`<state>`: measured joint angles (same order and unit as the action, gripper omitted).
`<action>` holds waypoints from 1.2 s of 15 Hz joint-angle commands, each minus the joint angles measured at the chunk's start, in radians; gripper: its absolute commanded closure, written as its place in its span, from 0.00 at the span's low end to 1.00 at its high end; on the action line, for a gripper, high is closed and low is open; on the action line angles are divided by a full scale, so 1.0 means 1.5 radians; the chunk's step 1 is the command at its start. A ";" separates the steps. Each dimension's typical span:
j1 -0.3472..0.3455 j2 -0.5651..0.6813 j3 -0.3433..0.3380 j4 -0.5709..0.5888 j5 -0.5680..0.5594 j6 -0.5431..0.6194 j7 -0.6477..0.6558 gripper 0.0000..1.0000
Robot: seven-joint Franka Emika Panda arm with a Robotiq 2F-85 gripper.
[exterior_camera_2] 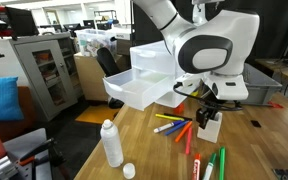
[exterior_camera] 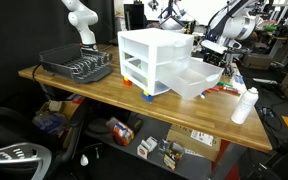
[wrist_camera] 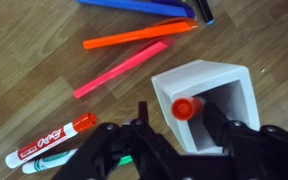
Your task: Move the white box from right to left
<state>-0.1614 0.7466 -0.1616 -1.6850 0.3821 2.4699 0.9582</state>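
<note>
The white box (wrist_camera: pixel 206 76) is a small open-topped carton standing among markers on the wooden table. It holds a red-capped marker (wrist_camera: pixel 184 108). In the wrist view my gripper (wrist_camera: pixel 179 112) straddles the box's left wall, with one finger outside and one inside, not yet closed on it. In an exterior view the gripper (exterior_camera_2: pixel 206 110) sits on top of the box (exterior_camera_2: pixel 211 127), which is at table level. In an exterior view the gripper (exterior_camera: pixel 212 50) is behind the drawer tray, and the box is hidden there.
Loose coloured markers (wrist_camera: pixel 134 62) (exterior_camera_2: pixel 182 128) lie around the box. A white plastic drawer unit (exterior_camera: pixel 154 58) with a pulled-out tray (exterior_camera_2: pixel 144 92) stands nearby. A white bottle (exterior_camera_2: pixel 111 143) and its cap (exterior_camera_2: pixel 129 171) are near the table edge. A dark dish rack (exterior_camera: pixel 76 66) sits at the far end.
</note>
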 commanded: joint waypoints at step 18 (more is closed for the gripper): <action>0.000 -0.058 -0.011 -0.050 0.002 0.028 0.010 0.97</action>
<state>-0.1603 0.7317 -0.1752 -1.6887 0.3795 2.4881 0.9746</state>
